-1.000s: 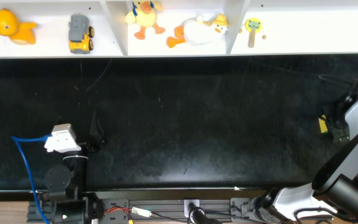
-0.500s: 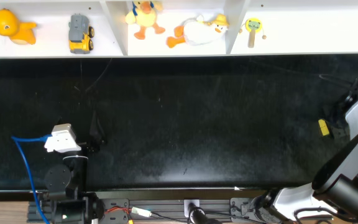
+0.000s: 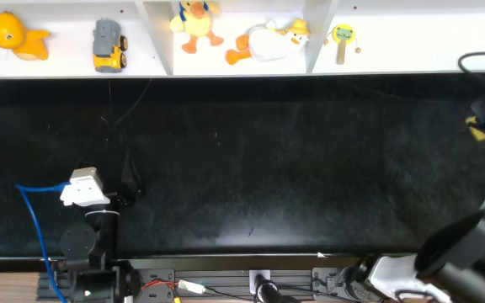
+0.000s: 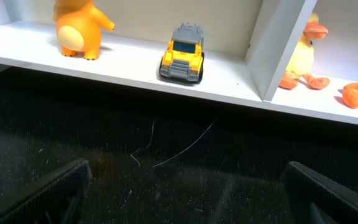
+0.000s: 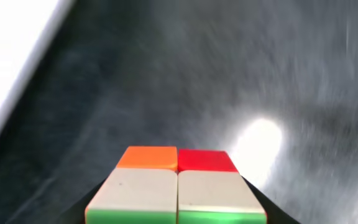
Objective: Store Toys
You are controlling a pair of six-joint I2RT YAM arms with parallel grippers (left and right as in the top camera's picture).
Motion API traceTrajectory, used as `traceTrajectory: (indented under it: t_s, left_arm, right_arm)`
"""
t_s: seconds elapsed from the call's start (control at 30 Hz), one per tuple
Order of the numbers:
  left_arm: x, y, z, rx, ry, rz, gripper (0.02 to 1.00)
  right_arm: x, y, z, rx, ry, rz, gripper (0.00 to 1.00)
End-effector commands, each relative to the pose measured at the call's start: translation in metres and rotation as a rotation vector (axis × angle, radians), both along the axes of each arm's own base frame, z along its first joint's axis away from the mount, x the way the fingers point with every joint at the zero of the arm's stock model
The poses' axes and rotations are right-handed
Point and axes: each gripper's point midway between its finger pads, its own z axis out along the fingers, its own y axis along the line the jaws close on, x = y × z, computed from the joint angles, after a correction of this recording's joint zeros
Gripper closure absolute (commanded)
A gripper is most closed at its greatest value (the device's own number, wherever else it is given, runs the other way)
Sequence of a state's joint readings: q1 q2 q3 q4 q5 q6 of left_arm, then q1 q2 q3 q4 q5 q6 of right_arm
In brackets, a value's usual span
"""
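My right end effector (image 3: 481,126) sits at the upper right of the top view, close to the frame's right edge, and is closed on the cube (image 5: 178,186). In the right wrist view the cube fills the lower middle of the frame. Its white tiles face the camera, and orange and red tiles show on the far side. It is lifted above the dark desk (image 3: 268,168), below the right end of the white shelf (image 3: 411,42), whose right compartment holds a rattle (image 3: 342,38).

My left end effector (image 4: 188,196) is at the lower left of the top view. Its fingers are spread wide and hold nothing, and it faces the truck (image 4: 182,53) on the shelf.

Handling, as I judge it: the cube is light, rigid plastic with smooth tiles that could slip, and its layers may twist under an off-centre squeeze. The best hold is on two opposite flat faces, centred across the seam, with moderate force. It should be set down flat, not dropped.
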State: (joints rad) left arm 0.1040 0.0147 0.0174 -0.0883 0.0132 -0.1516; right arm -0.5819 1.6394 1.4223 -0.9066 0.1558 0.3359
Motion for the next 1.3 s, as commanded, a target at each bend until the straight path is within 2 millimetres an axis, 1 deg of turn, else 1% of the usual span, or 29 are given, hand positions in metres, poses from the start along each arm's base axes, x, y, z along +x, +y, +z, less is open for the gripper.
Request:
traceTrajectory:
  t_s: [0.03, 0.13, 0.2, 0.3, 0.37, 0.4, 0.47, 0.57, 0.63, 0.73, 0.93, 0.97, 1.1, 1.3]
  left_arm:
    - [0.0, 0.0, -0.001, -0.005, -0.008, 0.005, 0.02]
    - [0.0, 0.0, -0.001, -0.005, -0.008, 0.005, 0.02]
    - [0.0, 0.0, -0.001, -0.005, -0.008, 0.005, 0.02]
    - [0.0, 0.0, -0.001, -0.005, -0.008, 0.005, 0.02]
    - [0.0, 0.0, -0.001, -0.005, -0.008, 0.005, 0.02]
    - [0.0, 0.0, -0.001, -0.005, -0.008, 0.005, 0.02]
    - [0.0, 0.0, -0.001, -0.005, -0.008, 0.005, 0.02]
    - [0.0, 0.0, -0.001, -0.005, -0.008, 0.005, 0.02]
    - [0.0, 0.0, -0.001, -0.005, -0.008, 0.005, 0.02]
    - [0.0, 0.0, -0.001, -0.005, -0.008, 0.005, 0.02]
    - [0.0, 0.0, -0.001, -0.005, -0.008, 0.005, 0.02]
    - [0.0, 0.0, -0.001, -0.005, -0.008, 0.005, 0.023]
    - [0.0, 0.0, -0.001, -0.005, -0.008, 0.005, 0.02]
    - [0.0, 0.0, -0.001, -0.005, -0.008, 0.005, 0.02]
  right_arm:
    - [0.009, 0.026, 0.023, -0.123, -0.076, 0.244, 0.954]
    - [0.014, 0.041, 0.023, -0.174, -0.19, 0.341, 0.954]
    - [0.022, 0.05, 0.025, -0.231, -0.271, 0.43, 0.954]
    - [0.048, 0.071, 0.026, -0.328, -0.42, 0.66, 0.956]
    - [0.063, 0.078, 0.03, -0.363, -0.523, 0.728, 0.954]
    - [0.07, 0.079, 0.032, -0.383, -0.57, 0.742, 0.956]
    - [0.083, 0.073, 0.033, -0.411, -0.624, 0.726, 0.956]
    - [0.101, 0.064, 0.023, -0.444, -0.665, 0.721, 0.956]
    - [0.113, 0.063, 0.013, -0.464, -0.687, 0.732, 0.954]
    - [0.127, 0.065, 0.007, -0.503, -0.727, 0.75, 0.956]
    - [0.153, 0.078, 0.009, -0.608, -0.84, 0.792, 0.954]
    - [0.158, 0.08, 0.007, -0.618, -0.849, 0.795, 0.956]
    - [0.174, 0.078, -0.003, -0.621, -0.835, 0.776, 0.954]
    - [0.193, 0.07, -0.008, -0.616, -0.832, 0.774, 0.954]
